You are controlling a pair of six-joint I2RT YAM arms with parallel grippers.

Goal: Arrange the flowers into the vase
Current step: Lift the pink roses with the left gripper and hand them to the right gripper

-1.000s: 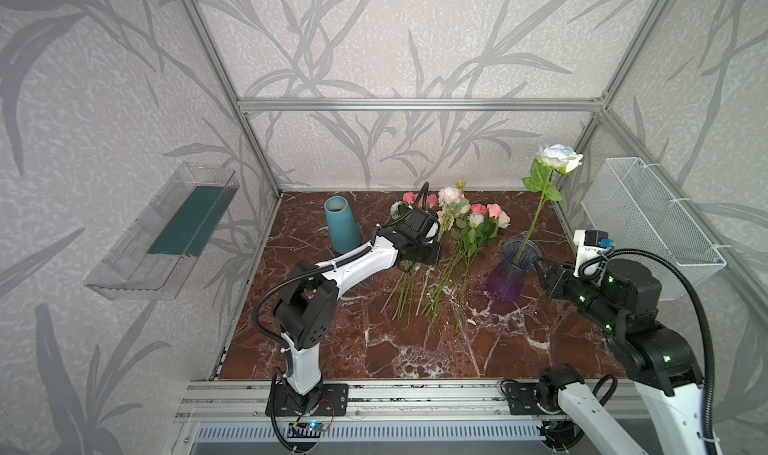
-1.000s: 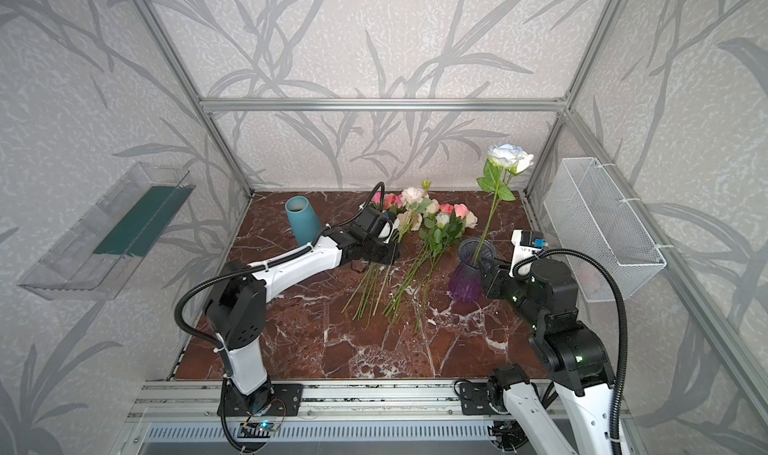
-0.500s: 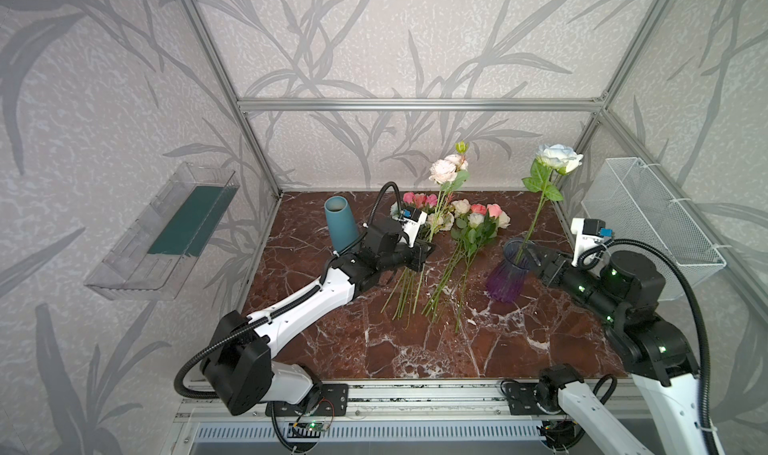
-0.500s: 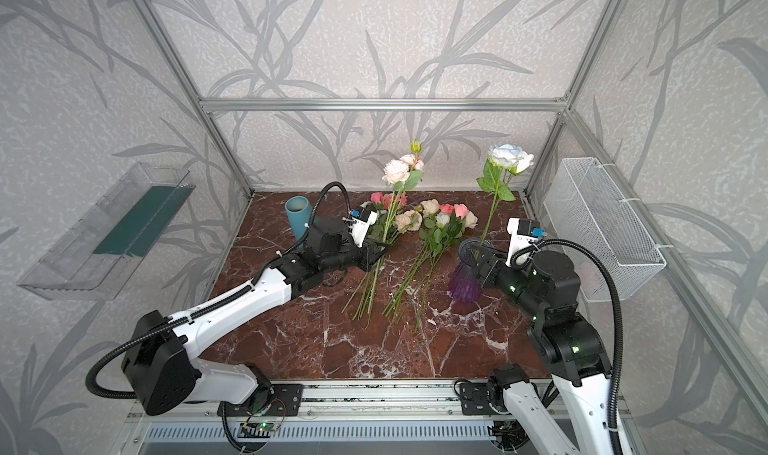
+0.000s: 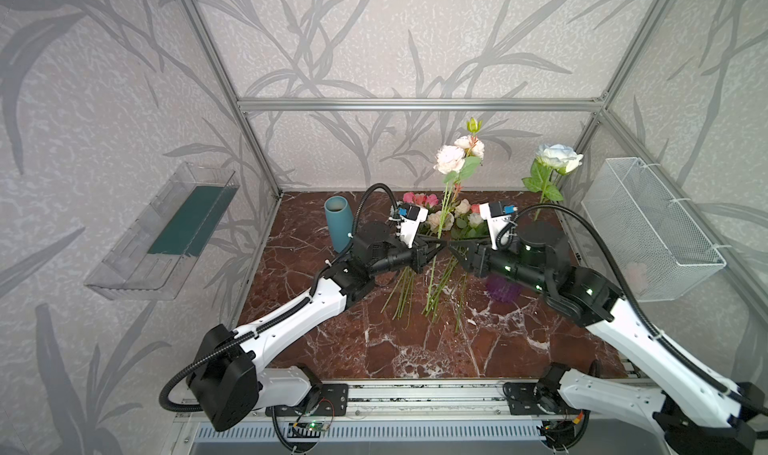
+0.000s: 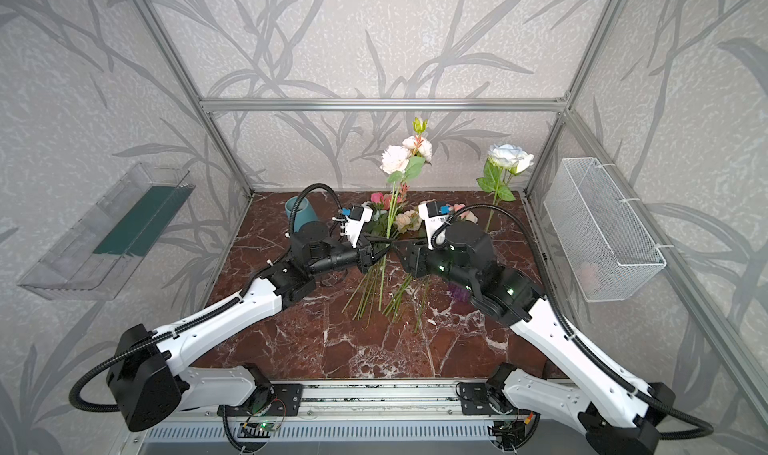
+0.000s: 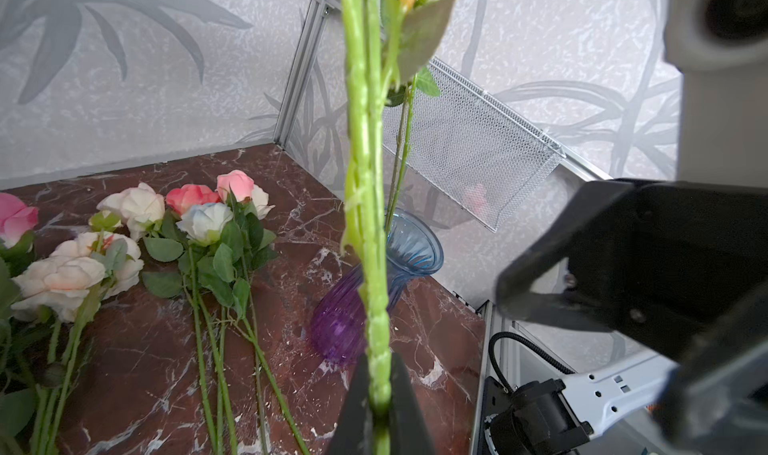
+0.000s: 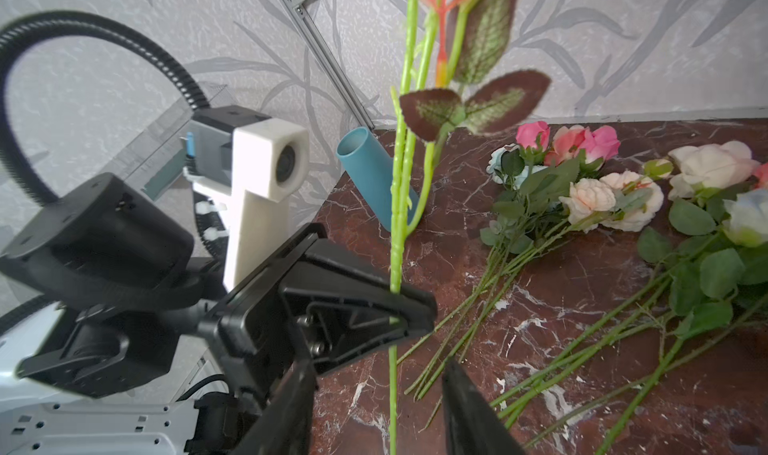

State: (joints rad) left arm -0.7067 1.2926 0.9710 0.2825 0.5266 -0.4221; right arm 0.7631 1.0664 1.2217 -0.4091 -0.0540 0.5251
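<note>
Soft, even daylight fills the enclosure, with no hard shadow anywhere.

The light seems to come from above and in front. The marble tabletop (image 5: 395, 357) shows a mild sheen and only faint shadows under the arms. Both top views are crisp in the middle, though the wide lens splays the frame posts (image 5: 226, 79) toward the corners. In the left wrist view the held stem (image 7: 365, 183) sits so close that it goes soft, and the white camera housing (image 7: 723, 37) in the corner is a blur. In the right wrist view the right tool (image 8: 378, 370) is dark and out of focus.
</note>
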